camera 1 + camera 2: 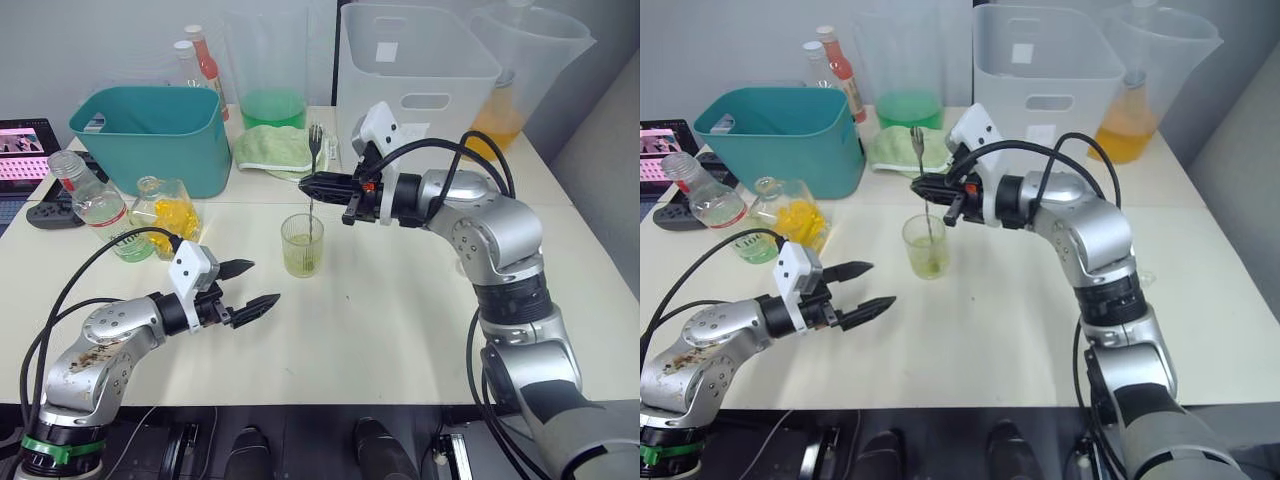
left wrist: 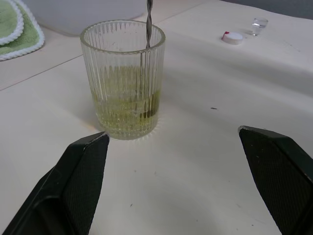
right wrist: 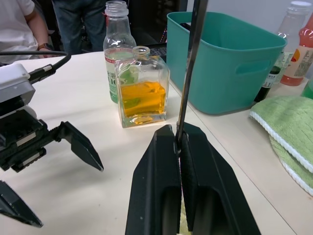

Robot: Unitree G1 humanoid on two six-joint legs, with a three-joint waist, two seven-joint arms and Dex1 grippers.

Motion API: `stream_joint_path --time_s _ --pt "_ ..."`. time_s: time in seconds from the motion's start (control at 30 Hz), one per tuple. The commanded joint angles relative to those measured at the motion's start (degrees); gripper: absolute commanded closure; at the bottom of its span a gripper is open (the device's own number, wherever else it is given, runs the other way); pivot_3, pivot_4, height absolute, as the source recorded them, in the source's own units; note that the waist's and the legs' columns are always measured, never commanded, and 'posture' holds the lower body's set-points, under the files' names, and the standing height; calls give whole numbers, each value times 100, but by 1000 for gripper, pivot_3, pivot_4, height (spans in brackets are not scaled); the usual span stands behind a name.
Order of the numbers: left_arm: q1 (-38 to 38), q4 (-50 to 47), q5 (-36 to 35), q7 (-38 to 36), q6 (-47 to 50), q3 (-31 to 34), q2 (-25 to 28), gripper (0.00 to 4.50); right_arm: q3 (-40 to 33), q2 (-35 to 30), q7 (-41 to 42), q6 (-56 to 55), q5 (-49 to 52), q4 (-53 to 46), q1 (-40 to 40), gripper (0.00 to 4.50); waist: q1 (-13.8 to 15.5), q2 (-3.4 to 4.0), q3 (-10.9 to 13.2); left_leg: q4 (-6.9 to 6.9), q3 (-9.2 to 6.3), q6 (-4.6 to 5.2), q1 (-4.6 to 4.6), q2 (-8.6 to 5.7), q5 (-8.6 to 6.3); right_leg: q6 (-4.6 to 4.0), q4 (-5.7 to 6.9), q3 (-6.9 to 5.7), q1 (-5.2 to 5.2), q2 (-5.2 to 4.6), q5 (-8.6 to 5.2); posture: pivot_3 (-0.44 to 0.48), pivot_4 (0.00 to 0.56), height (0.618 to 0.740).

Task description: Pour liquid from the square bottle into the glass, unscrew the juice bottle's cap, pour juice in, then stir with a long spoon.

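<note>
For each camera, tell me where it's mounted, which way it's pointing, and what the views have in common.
Left and right eye views: on the head, looking forward and down at the table; both arms show.
Left wrist view: on the left wrist, looking along the open left gripper at the glass.
Right wrist view: on the right wrist, looking along the right gripper, shut on the long spoon, toward the square bottle; the left gripper shows too.
Shared: the long spoon.
</note>
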Motion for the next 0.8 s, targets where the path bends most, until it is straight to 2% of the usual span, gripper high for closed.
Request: stream_joint_path --time_s 0.03,0.2,0.37,0.53,0.8 --pt "-20 -137 -114 -17 -126 218 10 23 -105 169 -96 -353 -69 43 -265 4500 0 0 0 0 0 0 0 0 0 0 0 0 0 0 0 0 150 717" --pt "22 -174 -107 3 -100 262 6 23 -116 303 60 -307 85 23 -303 4500 1 0 0 0 0 0 0 0 0 0 1 0 0 0 0 0 150 717" --pt "8 -149 -85 -15 -99 235 26 23 -98 11 251 -63 148 -147 -222 4500 25 0 0 1 0 0 -1 0 0 0 1 0 1 0 0 0 150 717" --pt "-84 -90 -98 -63 -92 289 89 23 -361 -203 195 19 238 -229 -166 4500 23 0 0 1 0 0 0 0 0 0 0 0 0 0 0 0 150 717" --pt "-147 34 -63 -150 -148 365 94 23 -700 -109 84 220 580 -314 -369 4500 13 0 0 0 0 0 0 0 0 0 1 0 0 0 0 0 150 717"
